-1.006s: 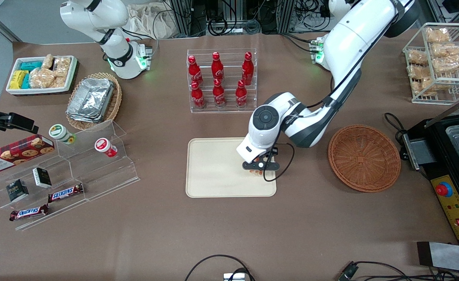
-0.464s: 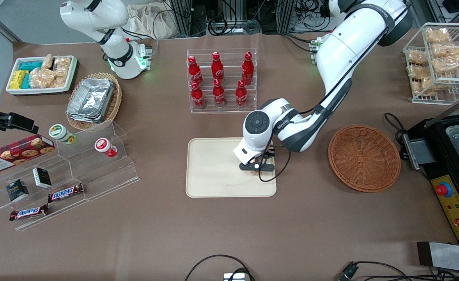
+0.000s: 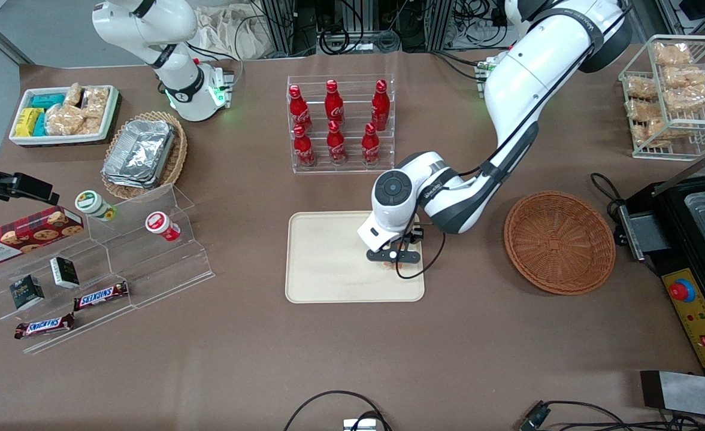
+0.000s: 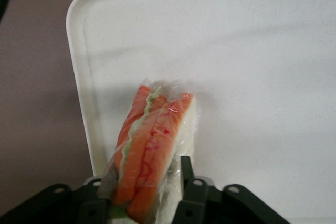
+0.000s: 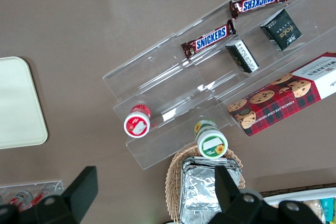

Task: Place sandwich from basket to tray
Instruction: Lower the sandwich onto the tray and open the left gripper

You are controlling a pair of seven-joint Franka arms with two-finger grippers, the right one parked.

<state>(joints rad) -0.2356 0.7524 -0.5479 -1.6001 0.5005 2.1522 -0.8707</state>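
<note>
My left gripper (image 3: 393, 261) hangs low over the cream tray (image 3: 328, 263), near the tray edge that faces the basket. It is shut on the sandwich (image 4: 152, 145), a wrapped wedge with orange and green filling that sticks out past the fingers (image 4: 186, 174) toward the tray floor (image 4: 262, 51). From the front only a sliver of the sandwich (image 3: 391, 266) shows under the hand. The round reddish-brown basket (image 3: 559, 242) stands beside the tray toward the working arm's end, with nothing in it. I cannot tell whether the sandwich touches the tray.
A clear rack of red bottles (image 3: 340, 123) stands just farther from the front camera than the tray. A stepped acrylic shelf (image 3: 118, 251) with snacks lies toward the parked arm's end. A wire rack of pastries (image 3: 675, 90) and a black machine (image 3: 699, 251) lie toward the working arm's end.
The gripper lowered the sandwich a little toward the tray over the first half second. Since then it has barely moved.
</note>
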